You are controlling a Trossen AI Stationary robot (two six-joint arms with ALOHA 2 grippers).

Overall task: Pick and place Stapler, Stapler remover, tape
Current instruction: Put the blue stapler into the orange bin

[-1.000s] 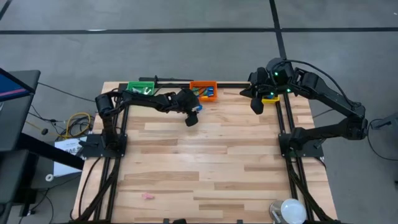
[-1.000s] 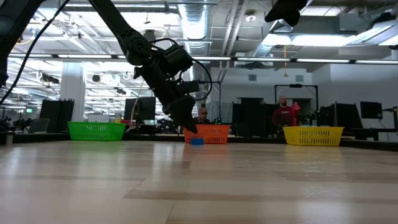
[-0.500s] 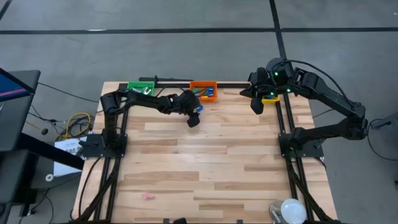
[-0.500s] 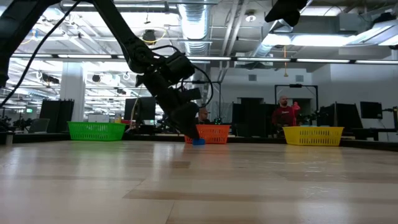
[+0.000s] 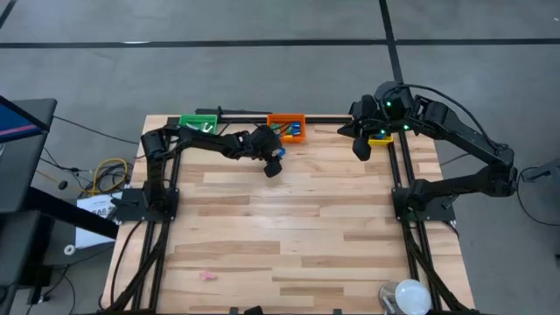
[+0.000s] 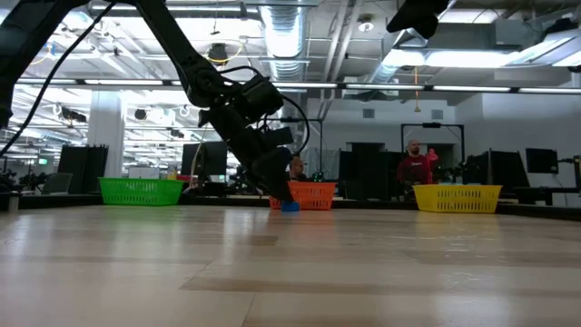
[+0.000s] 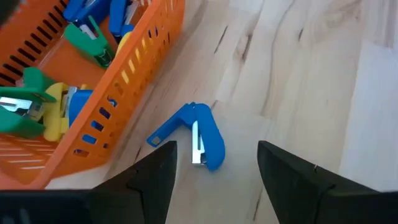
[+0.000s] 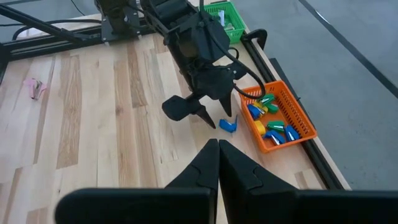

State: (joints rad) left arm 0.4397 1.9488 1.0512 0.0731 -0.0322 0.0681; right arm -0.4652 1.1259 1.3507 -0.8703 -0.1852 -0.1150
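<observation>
A small blue stapler [image 7: 200, 134], its two arms spread in a V, lies flat on the table just beside the orange bin [image 7: 140, 68], which holds several blue, green and yellow pieces. My left gripper [image 7: 215, 152] hovers low over the stapler, open, slanting down, with one finger on each side and neither touching it. The same stapler [image 8: 228, 126] and left gripper [image 8: 198, 116] also appear in the right wrist view. My right gripper [image 5: 360, 147] waits shut, high over the table's far right. No tape roll is in view.
Three bins line the far edge: green [image 5: 198, 122], orange [image 5: 287, 127] and yellow [image 5: 380, 138]. A small pink piece [image 5: 208, 276] lies near the front left. Bare wood spreads across the table's middle and near side. A person stands in the room behind.
My left gripper has eased down toward the blue stapler and rolled a little about its own pointing line, then held still. Its fingers have stayed open. The stapler has not moved.
</observation>
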